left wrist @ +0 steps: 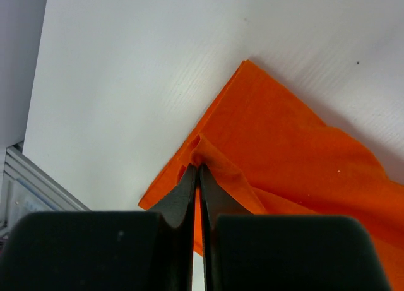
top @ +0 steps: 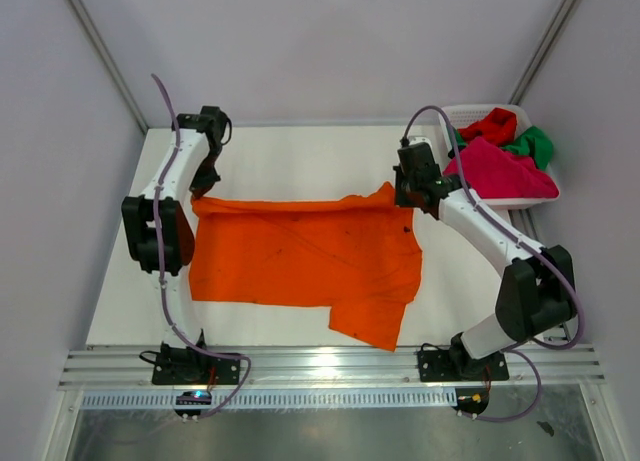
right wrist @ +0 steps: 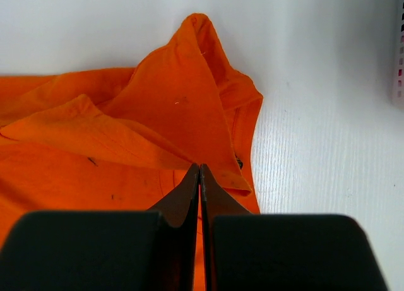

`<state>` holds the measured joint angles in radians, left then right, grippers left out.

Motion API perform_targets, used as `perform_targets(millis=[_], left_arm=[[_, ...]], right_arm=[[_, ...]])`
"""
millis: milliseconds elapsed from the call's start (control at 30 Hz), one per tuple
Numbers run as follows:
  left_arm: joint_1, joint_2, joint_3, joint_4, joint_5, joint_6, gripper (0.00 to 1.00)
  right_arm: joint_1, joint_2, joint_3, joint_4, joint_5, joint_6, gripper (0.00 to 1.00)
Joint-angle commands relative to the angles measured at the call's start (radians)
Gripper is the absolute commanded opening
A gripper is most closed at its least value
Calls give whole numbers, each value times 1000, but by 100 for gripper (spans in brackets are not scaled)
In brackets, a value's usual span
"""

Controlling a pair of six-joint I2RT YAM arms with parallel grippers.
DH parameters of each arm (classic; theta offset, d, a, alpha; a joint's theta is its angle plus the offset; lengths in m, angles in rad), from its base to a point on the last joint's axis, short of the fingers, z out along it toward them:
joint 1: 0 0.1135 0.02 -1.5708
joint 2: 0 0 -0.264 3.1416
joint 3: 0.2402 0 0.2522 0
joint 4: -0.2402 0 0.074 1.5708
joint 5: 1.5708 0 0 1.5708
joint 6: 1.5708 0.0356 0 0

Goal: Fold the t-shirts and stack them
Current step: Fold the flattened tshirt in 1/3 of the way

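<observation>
A white counter point(top: 300, 156) fills the middle of the overhead view, matte and faintly ribbed, with a tiny dark speck point(left wrist: 358, 62) on it in the left wrist view. At about 2 o'clock a white plastic lattice basket point(top: 465, 110) stands at the counter's far right corner; its edge point(right wrist: 399, 51) shows at 3 o'clock in the right wrist view. Along 6 o'clock runs a grooved aluminium rail point(top: 330, 366), with a white slotted strip point(top: 330, 398) just beyond it. Pale grey walls point(top: 330, 51) close in at 12 o'clock, with slanting metal posts at 11 point(top: 100, 51) and 1 point(top: 550, 41).
</observation>
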<state>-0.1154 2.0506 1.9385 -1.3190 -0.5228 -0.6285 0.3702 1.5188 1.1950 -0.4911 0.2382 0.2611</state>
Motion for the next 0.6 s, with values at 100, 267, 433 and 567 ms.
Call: perform_targets(millis=[100, 267, 433, 567], left_arm=[[5, -20, 10, -88, -45, -31, 0], [3, -26, -32, -92, -16, -33, 0], [-1, -46, -88, -102, 18, -48, 0], [-20, -60, -145, -103, 37, -46, 0]], right_arm=[[4, -66, -23, -9, 23, 17, 3], [6, -77, -44, -10, 13, 17, 3], [10, -81, -54, -18, -2, 30, 3], [25, -82, -67, -23, -7, 41, 3]])
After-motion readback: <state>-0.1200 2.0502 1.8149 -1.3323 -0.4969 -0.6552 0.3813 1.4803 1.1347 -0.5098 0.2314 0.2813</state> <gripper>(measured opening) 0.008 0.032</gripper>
